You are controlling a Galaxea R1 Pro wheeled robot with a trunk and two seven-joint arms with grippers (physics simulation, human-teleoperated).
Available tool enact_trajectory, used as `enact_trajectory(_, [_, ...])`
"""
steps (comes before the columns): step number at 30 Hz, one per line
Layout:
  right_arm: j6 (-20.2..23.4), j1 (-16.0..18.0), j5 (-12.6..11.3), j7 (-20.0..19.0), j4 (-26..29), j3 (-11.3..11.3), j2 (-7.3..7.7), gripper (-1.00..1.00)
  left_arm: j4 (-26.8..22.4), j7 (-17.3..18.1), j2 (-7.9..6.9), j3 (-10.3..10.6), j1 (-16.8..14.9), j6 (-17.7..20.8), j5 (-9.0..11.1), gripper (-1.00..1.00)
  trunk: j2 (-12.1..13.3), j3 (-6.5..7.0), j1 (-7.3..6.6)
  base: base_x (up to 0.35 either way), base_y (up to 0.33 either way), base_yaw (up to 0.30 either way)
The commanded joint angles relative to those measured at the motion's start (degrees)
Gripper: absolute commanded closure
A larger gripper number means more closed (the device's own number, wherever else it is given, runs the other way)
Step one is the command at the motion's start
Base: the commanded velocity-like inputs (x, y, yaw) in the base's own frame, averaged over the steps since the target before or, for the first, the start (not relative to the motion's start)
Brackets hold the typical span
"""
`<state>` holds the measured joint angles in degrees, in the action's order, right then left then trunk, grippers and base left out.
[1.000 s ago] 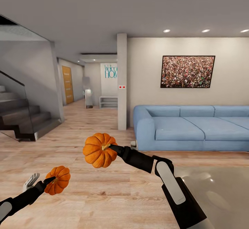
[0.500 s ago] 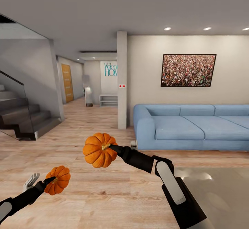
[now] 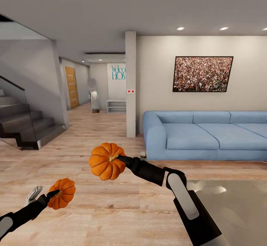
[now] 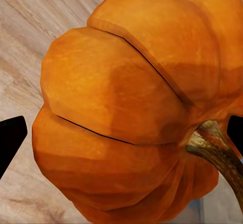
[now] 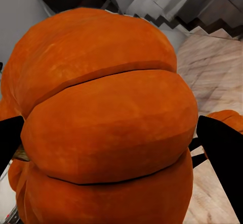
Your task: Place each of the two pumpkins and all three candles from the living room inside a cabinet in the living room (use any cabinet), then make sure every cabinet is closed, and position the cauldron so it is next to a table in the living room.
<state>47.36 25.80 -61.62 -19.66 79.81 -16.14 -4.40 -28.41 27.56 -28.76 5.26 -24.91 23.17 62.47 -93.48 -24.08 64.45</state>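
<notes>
Readable writing: teal lettering on the far hallway wall (image 3: 118,73) at about 11 o'clock, cut off by the pillar (image 3: 130,84) — "Welc" over "HOM" is all that can be made out. A crowd-photo picture (image 3: 202,74) hangs at 1 o'clock above the blue sofa (image 3: 204,136). Staircase (image 3: 22,127) with glass rail at 9 to 10 o'clock; orange door (image 3: 72,87) down the hall. Left end effector (image 3: 53,195) at 7 o'clock is spread wide around the body of the smaller-looking pumpkin (image 3: 62,193), held clear above the wood floor (image 3: 111,209); the left wrist view shows its ribs and brown stem (image 4: 215,148) close up. Right end effector (image 3: 120,159) near centre grips the second pumpkin (image 3: 106,161) by its body — also in the air. A corner of the grey glossy table (image 3: 237,205) sits at 4 o'clock, beside the right forearm.
</notes>
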Motion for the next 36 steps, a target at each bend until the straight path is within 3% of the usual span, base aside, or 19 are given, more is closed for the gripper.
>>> enact_trajectory(1, [0.2,0.0,0.1,-0.1,0.0,0.0,-0.01,1.0,0.0,0.0,-0.06,0.3,0.0,0.2,0.5,1.0,0.4,0.03,-0.23,0.0,0.0,0.0])
enact_trajectory(26, [0.2,0.0,0.2,-0.2,0.0,0.1,0.0,1.0,0.0,0.0,-0.06,0.3,0.0,0.2,0.5,1.0,10.4,3.15,-5.72,0.0,0.0,0.0])
enact_trajectory(36, [0.2,0.0,0.3,-0.2,0.0,0.0,0.0,1.0,-0.2,0.0,-0.06,0.2,0.0,0.2,0.5,1.0,10.4,3.15,-5.72,-0.018,0.0,0.02])
